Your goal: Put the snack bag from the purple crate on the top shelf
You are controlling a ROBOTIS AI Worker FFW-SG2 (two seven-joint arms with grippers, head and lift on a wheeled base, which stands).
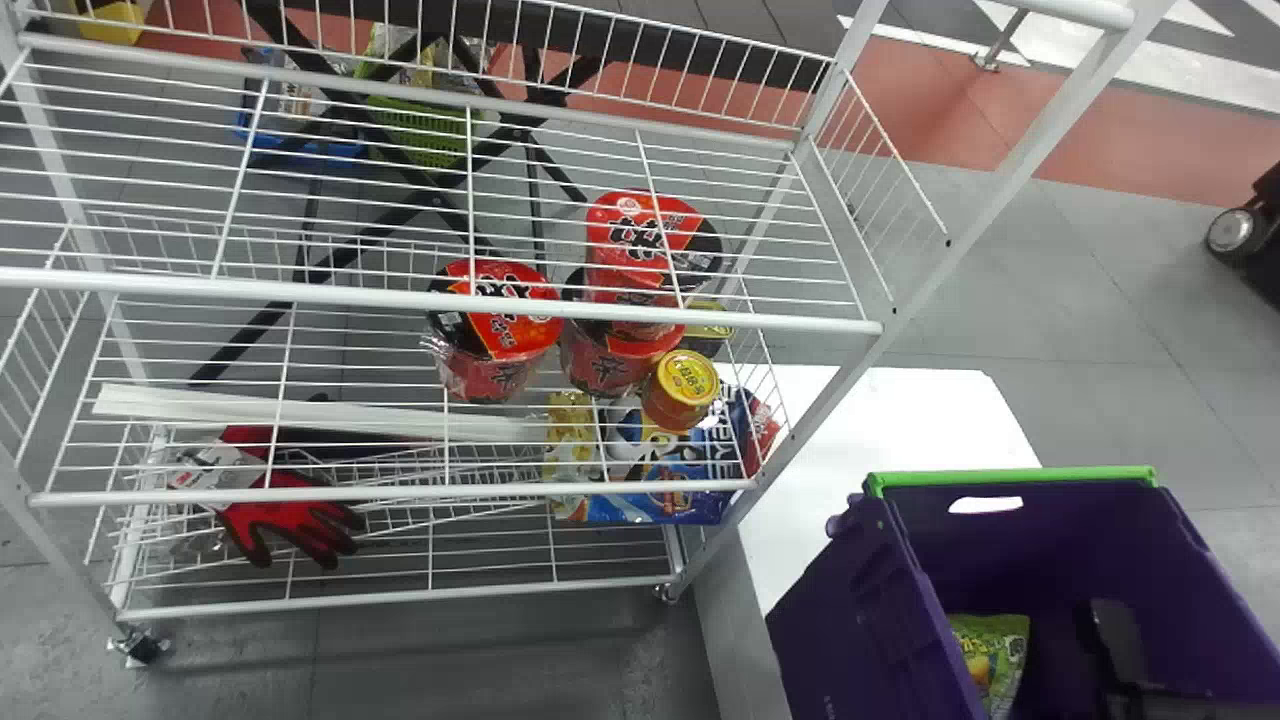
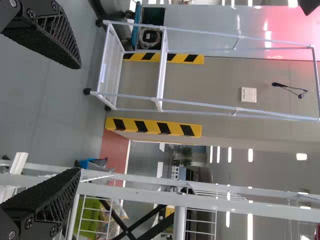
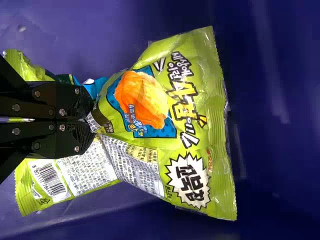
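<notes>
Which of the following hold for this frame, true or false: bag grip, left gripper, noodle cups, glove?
1. The right gripper is shut on a green snack bag in the purple crate. True.
2. The left gripper is shut. False: its fingers stand wide apart.
3. The red noodle cups are below the top shelf. True.
4. In the head view, the red and black glove is right of those cups. False: it is to their left.
</notes>
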